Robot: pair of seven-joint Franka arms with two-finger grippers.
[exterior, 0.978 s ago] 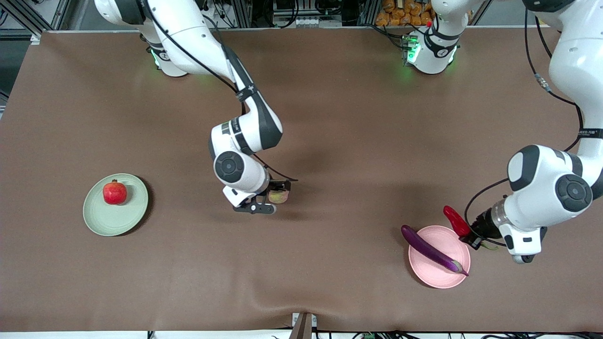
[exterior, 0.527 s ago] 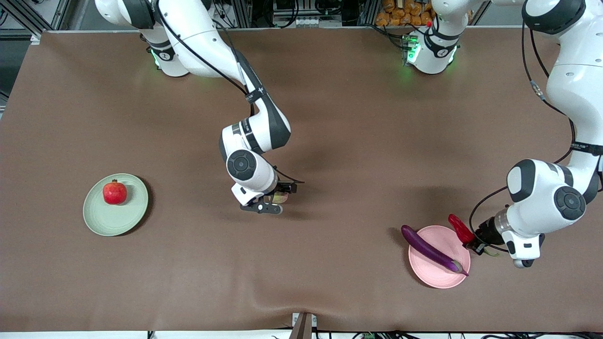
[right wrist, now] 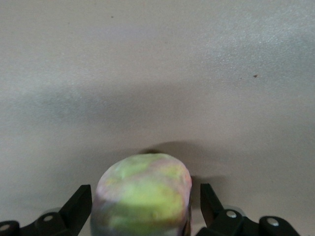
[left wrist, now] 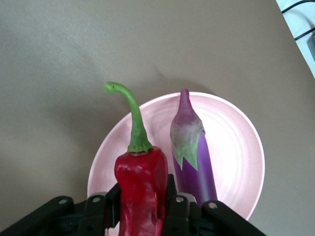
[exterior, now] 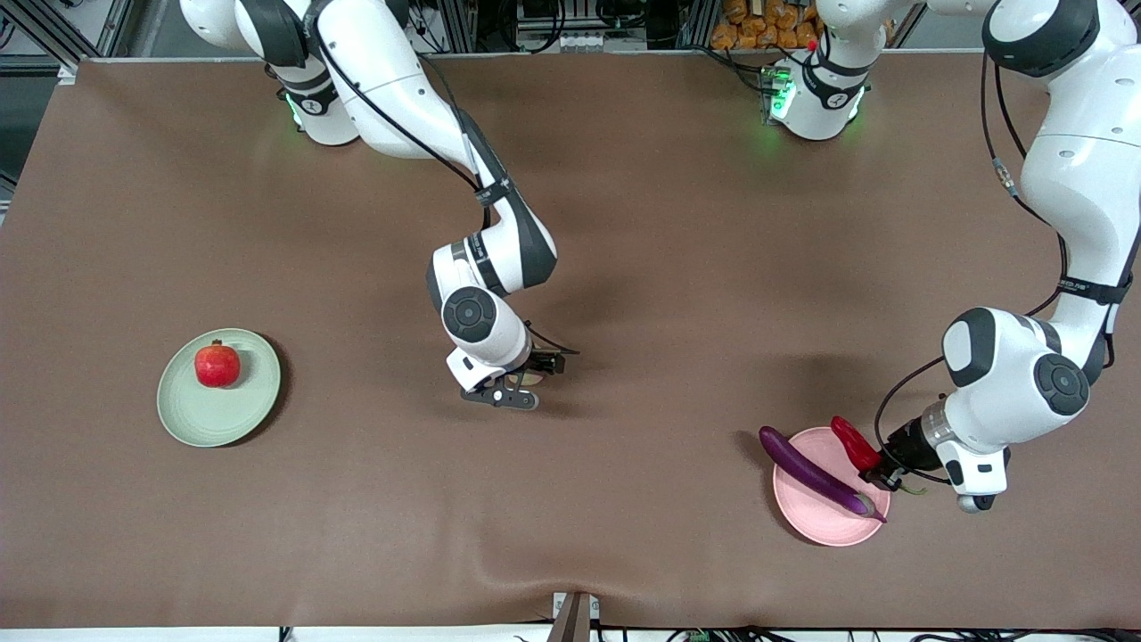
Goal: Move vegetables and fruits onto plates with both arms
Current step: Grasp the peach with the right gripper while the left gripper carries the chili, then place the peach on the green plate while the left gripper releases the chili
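While your left gripper hung over the rim of the pink plate, low in the frame toward the left arm's end of the table, it was clamped on the upper body of the red chili pepper, stem pointing away from the wrist. The purple eggplant already lay slantwise across that plate, one end poking out past the rim.

That was your first risk. The free strip of plate beside the eggplant looked narrow, so a pepper let go too near the edge could have tipped off onto the brown table. Set it down on the eggplant instead, and it might have rolled or nudged the eggplant further over the rim.

In the middle of the frame, your right gripper was down at the table, fingers spread wide on either side of the pale yellow-green peach, with a visible gap on at least one side and nothing gripped yet. Round fruit is unforgiving. If the fingers had met it off-centre, the peach could have squirted out and rolled away, and a grip taken too low on the curve might have slipped during the long carry.

The green plate sat well apart toward the right arm's end, holding the red pomegranate off its centre, so a careless drop there could have knocked one fruit into the other.
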